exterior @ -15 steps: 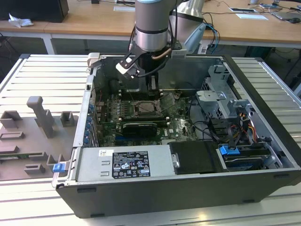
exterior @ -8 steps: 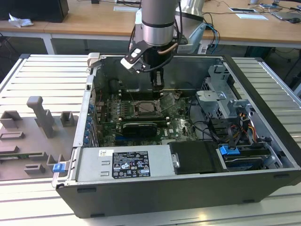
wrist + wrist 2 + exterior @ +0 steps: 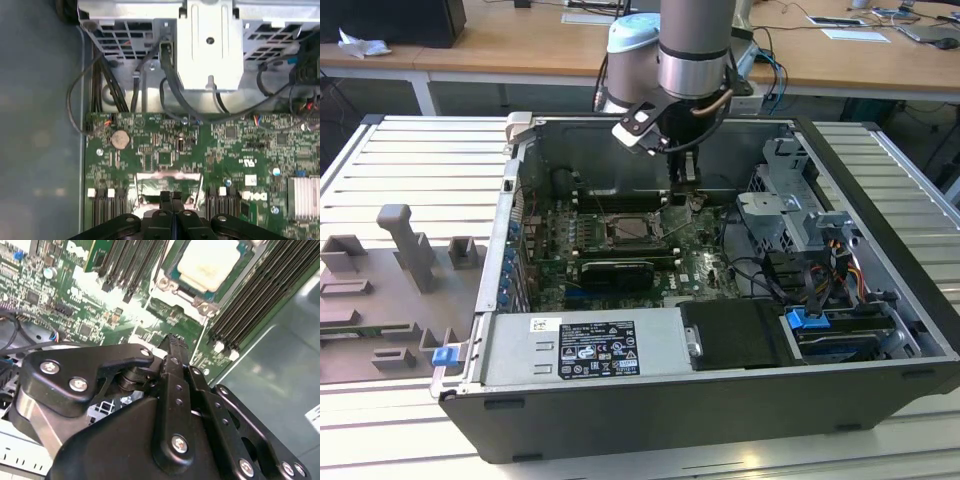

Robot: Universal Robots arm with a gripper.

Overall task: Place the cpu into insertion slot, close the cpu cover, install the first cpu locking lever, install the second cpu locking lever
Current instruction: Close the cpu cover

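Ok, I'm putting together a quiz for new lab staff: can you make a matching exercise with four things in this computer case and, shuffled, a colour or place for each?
Things
1. cpu
2. gripper
3. coin cell battery
4. power supply

Descriptions
A. round, silver, on the green motherboard
B. pale square between the black memory slots
C. grey labelled box at the near edge of the case in the exterior view
D. black, shut, over the motherboard

Pairs: 1-B, 2-D, 3-A, 4-C.

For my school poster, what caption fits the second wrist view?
Black gripper above the green motherboard, near the pale cpu sitting in the insertion slot.
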